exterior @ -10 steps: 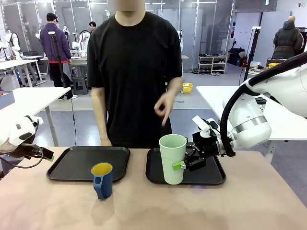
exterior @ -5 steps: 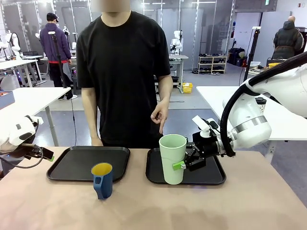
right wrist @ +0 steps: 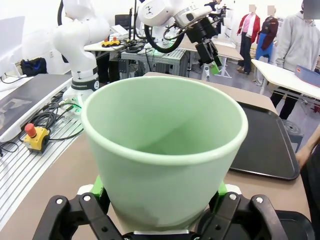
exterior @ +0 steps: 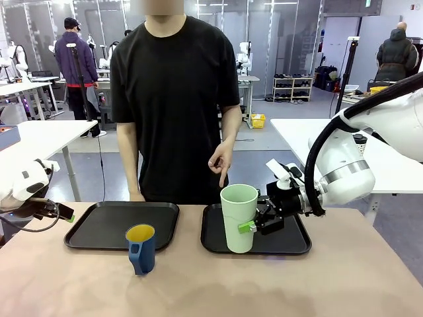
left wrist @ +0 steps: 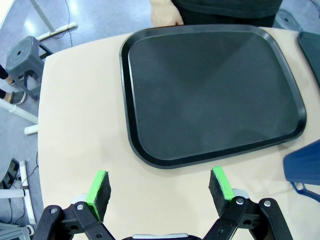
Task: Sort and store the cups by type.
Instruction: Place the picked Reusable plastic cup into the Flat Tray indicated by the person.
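Note:
A tall mint-green tumbler [exterior: 238, 218] is held upright in the air over the front left of the right black tray [exterior: 291, 241]. My right gripper [exterior: 253, 225] is shut on its lower side. From the right wrist, the tumbler [right wrist: 165, 150] sits between both green pads [right wrist: 98, 186]. A dark-blue cup [exterior: 141, 247] with a handle and a yellow inside stands on the table in front of the left black tray [exterior: 106, 224]. My left gripper [exterior: 58, 211] hangs open at the table's far left. In its wrist view the gripper [left wrist: 160, 186] is above bare table, short of the left tray [left wrist: 210, 95], and the blue cup [left wrist: 306, 165] shows at the right edge.
A person in a black shirt stands at the far side. One hand [exterior: 219, 158] points down above the tumbler, and the other hand [left wrist: 165, 14] rests at the left tray's far edge. Bare tabletop [exterior: 297, 284] lies in front of both trays.
The person's raised hand has dropped and now points down over the tumbler, and the body has shifted left. Both arms and both cups have barely moved.

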You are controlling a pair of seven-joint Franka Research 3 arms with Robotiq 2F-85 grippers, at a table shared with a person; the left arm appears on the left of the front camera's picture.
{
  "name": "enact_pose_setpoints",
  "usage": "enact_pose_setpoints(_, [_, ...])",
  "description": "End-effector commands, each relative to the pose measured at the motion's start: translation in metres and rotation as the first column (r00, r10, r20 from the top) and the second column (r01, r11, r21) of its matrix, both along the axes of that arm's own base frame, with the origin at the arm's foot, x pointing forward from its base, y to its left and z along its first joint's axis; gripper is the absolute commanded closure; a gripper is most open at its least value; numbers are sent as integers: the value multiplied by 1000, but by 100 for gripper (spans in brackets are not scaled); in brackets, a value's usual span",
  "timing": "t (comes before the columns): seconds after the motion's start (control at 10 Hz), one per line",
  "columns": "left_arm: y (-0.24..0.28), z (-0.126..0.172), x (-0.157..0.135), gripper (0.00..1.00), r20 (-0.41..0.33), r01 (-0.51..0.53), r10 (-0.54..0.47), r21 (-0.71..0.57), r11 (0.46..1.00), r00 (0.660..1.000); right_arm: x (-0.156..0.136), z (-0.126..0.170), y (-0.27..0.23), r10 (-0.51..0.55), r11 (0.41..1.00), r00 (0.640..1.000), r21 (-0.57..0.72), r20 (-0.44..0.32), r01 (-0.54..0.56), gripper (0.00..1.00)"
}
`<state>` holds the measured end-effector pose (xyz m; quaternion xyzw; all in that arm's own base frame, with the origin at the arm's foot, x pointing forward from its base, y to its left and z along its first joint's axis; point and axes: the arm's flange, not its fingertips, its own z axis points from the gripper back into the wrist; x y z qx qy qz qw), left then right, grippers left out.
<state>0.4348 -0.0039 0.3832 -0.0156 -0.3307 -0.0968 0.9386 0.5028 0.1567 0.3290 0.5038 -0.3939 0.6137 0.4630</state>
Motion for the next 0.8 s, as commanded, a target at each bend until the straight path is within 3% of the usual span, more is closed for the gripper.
enact_pose_setpoints(0.0, [-1,0,0,0,0,2,-2,1,1000,1000,15,-3,-11,-73,996,997,46,23,72,13])
enact_pose_setpoints(0.7, [-1,0,0,0,0,2,-2,1,1000,1000,70,8,-86,-330,929,943,166,-39,332,13])
